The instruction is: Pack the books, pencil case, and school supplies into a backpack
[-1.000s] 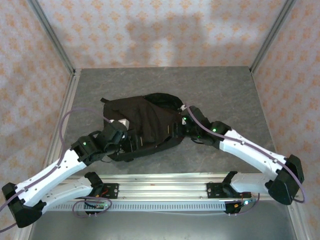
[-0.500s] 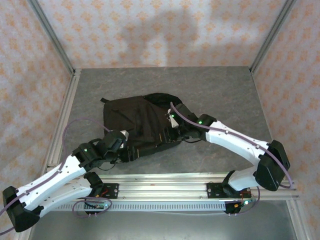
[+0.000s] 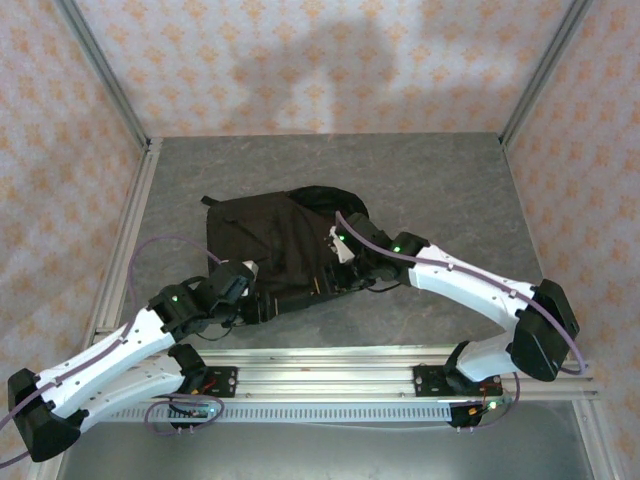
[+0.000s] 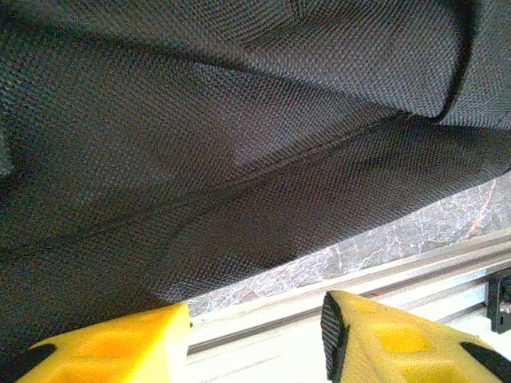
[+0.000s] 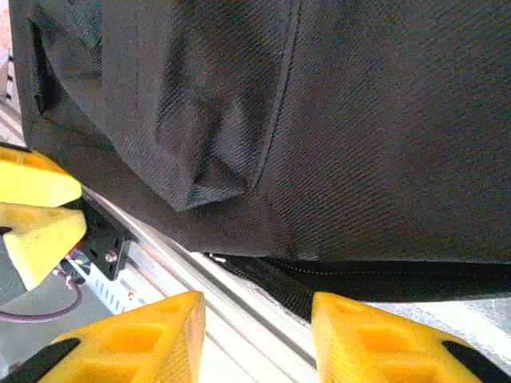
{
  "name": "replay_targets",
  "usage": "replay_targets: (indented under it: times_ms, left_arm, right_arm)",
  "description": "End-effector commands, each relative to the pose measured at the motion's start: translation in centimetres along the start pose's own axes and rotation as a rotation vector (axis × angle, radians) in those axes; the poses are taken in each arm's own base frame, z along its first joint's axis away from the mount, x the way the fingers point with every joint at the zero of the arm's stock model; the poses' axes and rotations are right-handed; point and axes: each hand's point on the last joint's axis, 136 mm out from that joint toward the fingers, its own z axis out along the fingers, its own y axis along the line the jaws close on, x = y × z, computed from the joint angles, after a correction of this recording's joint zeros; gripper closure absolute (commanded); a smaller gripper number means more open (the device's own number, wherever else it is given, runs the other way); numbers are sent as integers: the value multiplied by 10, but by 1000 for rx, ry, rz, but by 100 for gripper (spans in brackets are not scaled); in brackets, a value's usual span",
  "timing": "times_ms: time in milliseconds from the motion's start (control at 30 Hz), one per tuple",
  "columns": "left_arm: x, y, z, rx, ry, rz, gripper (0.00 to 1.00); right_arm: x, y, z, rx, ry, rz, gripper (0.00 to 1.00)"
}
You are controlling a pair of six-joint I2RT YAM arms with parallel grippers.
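The black backpack (image 3: 275, 240) lies flat on the grey table, left of centre. My left gripper (image 3: 258, 298) is at its near left edge. In the left wrist view, the yellow fingers (image 4: 120, 343) stand apart with nothing between them, just below the backpack's fabric (image 4: 239, 120); the left gripper (image 4: 254, 319) is open. My right gripper (image 3: 340, 262) is at the backpack's near right side. It (image 5: 255, 315) is open too, under the fabric (image 5: 359, 120) and a zip (image 5: 335, 275). The books, pencil case and school supplies are hidden.
An aluminium rail (image 3: 320, 360) runs along the near edge, close under both grippers. Bare grey tabletop (image 3: 450, 180) lies behind and to the right of the backpack. Patterned walls and metal posts (image 3: 110, 80) close in the sides. The left gripper's yellow fingers (image 5: 36, 207) show in the right wrist view.
The right arm has swung left, onto the backpack's near right side. The left arm has drawn back a little toward the near edge. The backpack now lies flatter.
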Motion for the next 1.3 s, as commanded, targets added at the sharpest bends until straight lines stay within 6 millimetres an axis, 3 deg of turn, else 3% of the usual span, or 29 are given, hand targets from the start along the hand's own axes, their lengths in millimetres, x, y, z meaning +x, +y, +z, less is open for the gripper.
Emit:
replay_targets:
  times_ms: [0,233,367,500,633,900,1267]
  left_arm:
    - [-5,16,5,-76,-39,14,51]
    - [-9,24,7,-100,-57,0,50]
    - [-10,36,10,-147,-73,-4,51]
    - [-10,40,13,-156,-83,-14,51]
    - [-13,43,11,-169,-98,-16,51]
    - [-17,40,10,-159,-112,-18,50]
    - [-22,33,14,-135,-119,-25,50]
  right_arm:
    - [11,8,4,-35,42,-9,61]
    - [32,30,2,-76,108,-113,64]
    - [0,9,-27,124,-64,-191,75]
    - [-21,-14,-40,307,-142,-220,70]
    - [-22,-22,-26,350,-96,-220,66]
    - [-19,-15,6,279,-33,-196,57]
    - [9,6,30,115,109,-156,54]
